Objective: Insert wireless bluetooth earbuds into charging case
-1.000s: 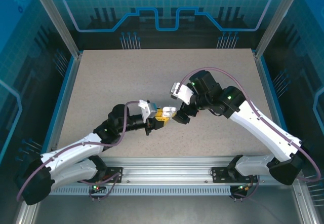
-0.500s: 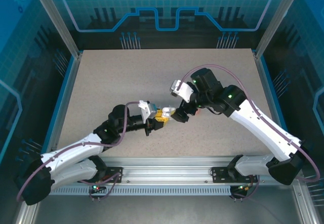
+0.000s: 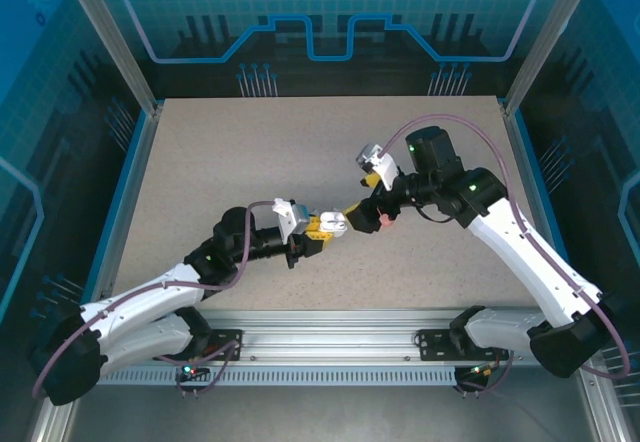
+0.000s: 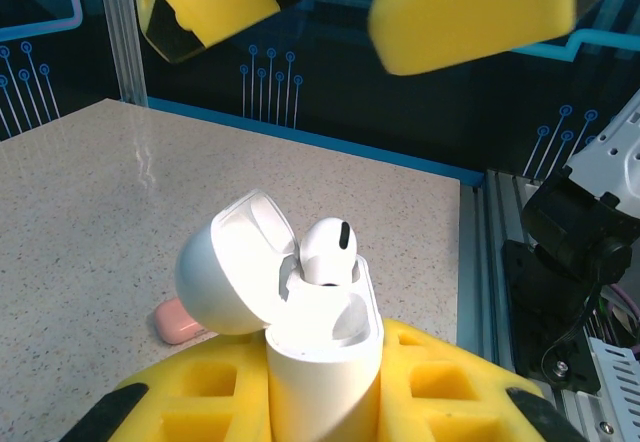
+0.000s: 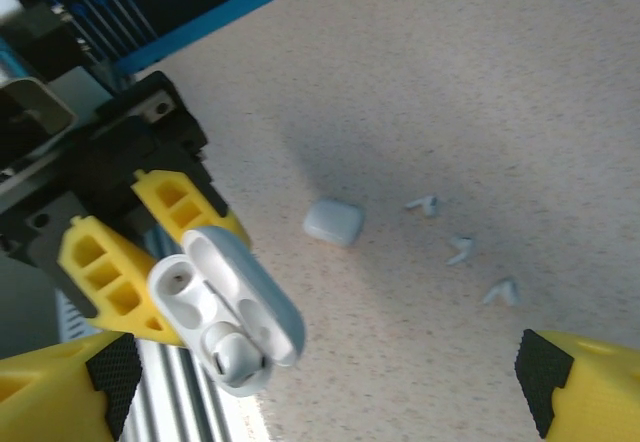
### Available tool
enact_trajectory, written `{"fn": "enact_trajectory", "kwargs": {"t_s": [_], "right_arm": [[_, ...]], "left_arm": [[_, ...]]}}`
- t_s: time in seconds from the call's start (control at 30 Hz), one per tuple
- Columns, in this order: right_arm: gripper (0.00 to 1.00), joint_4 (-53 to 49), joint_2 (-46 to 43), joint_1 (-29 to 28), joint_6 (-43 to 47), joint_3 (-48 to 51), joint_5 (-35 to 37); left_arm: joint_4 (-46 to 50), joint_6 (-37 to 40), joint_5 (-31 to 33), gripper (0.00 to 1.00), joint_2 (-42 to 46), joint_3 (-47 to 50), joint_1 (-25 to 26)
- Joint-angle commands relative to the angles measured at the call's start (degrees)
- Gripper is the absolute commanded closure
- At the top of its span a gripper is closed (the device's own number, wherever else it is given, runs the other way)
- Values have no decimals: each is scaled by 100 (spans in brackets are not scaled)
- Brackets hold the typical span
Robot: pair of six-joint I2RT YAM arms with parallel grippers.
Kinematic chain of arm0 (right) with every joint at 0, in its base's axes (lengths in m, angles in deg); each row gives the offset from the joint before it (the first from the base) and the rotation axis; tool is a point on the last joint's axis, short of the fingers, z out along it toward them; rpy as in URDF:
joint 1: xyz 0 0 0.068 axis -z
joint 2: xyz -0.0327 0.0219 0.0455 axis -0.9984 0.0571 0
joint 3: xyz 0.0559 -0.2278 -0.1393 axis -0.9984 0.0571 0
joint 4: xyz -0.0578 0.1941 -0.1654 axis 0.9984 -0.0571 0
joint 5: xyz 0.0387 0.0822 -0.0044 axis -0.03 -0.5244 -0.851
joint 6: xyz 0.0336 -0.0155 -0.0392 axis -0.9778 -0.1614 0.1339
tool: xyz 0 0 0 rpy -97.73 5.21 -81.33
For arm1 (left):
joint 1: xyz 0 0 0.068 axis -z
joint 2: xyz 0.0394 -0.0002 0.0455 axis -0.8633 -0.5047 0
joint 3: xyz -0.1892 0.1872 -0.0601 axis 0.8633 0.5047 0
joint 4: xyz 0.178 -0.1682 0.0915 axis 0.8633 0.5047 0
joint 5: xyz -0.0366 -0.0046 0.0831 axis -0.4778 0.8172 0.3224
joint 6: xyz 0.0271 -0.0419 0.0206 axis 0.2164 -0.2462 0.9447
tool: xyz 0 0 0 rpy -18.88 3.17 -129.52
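Observation:
My left gripper (image 4: 325, 397) is shut on a white charging case (image 4: 320, 362), held upright with its lid (image 4: 235, 272) swung open. One white earbud (image 4: 327, 252) sits in one socket; the other socket is empty. In the top view the case (image 3: 336, 223) is at the table's middle, in the left gripper (image 3: 322, 228). My right gripper (image 5: 320, 402) hangs open just above and to the right of the case (image 5: 225, 322), nothing between its yellow fingers (image 4: 470, 12). Three loose white earbuds (image 5: 460, 250) lie on the table beyond it.
A closed white case (image 5: 333, 220) lies on the table near the loose earbuds. A salmon-pink case (image 4: 180, 322) rests on the table behind the held case. The blue table rim (image 4: 300, 142) and an aluminium rail (image 4: 480, 262) border the speckled surface.
The right gripper has turned, staying close to the held case. The left arm and the case have stayed in place.

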Motion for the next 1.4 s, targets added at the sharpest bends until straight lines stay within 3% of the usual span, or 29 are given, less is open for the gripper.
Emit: {"fn": "enact_trajectory", "kwargs": {"t_s": [0.0, 0.5, 1.03, 1.37], "right_arm": [[0, 242, -89, 47, -451, 173, -621], [0, -28, 379, -27, -719, 184, 243], [1, -199, 395, -31, -542, 401, 261], [0, -339, 392, -18, -488, 441, 688]], "left_arm": [[-348, -107, -18, 88, 90, 144, 29], [-433, -96, -88, 88, 86, 112, 34], [-389, -56, 1, 88, 109, 112, 28], [-398, -91, -18, 88, 134, 134, 23]]}}
